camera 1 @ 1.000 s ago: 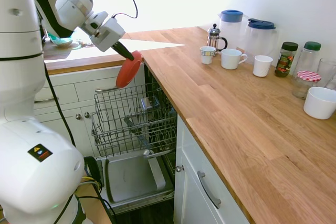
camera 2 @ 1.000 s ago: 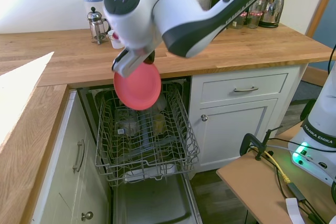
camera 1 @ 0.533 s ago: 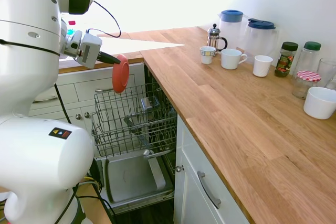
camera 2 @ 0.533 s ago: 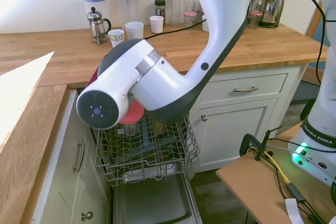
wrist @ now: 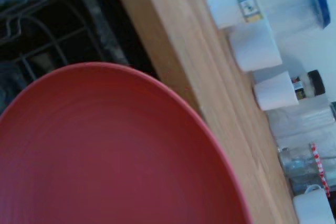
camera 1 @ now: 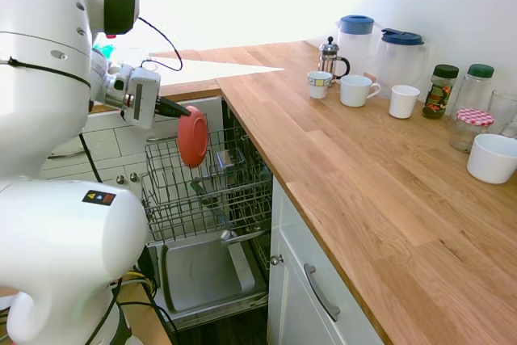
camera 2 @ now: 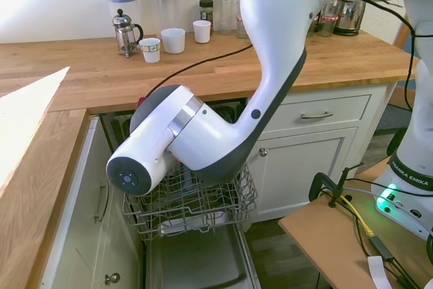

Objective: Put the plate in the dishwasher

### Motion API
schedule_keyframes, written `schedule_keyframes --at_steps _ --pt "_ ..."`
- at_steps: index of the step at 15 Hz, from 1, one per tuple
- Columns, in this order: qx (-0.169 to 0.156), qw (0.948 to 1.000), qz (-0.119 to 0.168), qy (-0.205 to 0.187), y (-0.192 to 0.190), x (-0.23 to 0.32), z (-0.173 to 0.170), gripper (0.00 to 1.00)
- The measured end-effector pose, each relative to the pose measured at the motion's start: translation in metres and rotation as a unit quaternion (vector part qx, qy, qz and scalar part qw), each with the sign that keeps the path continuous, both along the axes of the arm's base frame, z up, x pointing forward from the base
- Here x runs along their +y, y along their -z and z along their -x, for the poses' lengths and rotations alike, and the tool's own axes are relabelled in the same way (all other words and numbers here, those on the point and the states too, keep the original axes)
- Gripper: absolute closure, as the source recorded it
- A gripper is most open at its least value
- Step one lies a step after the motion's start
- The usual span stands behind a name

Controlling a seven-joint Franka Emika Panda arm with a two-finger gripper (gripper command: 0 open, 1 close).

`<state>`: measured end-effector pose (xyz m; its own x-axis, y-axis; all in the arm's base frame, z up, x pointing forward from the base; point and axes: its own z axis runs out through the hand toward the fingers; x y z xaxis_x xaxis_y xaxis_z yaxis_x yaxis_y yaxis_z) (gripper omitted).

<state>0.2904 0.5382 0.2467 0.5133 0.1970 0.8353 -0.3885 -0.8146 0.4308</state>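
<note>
The hand (camera 1: 171,108) pinches the plate (camera 1: 192,136) at its 10 o'clock rim (held on edge) above the dishwasher (camera 1: 208,187) rack.

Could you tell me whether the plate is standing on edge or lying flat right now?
On edge: the plate hangs nearly vertical in the gripper, over the dishwasher's rack.

White mugs (camera 1: 358,90), French press (camera 1: 329,57), perhaps two jugs (camera 1: 401,56) on worktop (camera 1: 380,191).
</note>
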Motion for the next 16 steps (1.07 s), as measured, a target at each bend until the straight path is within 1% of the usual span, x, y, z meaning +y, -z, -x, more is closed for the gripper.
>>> schedule_keyframes --at_steps 2,5,9,12,16 --pt "0.031 0.9995 0.003 -0.006 0.013 0.011 -0.003 1.0" --pt "0.067 0.9976 0.015 -0.002 0.03 0.023 -0.014 1.0" --pt "0.107 0.9943 0.007 0.001 0.047 0.037 -0.03 1.0" --pt "0.138 0.9904 -0.002 0.016 0.053 0.045 -0.037 1.0" --pt "0.179 0.9823 -0.021 0.05 0.051 0.043 -0.059 1.0"
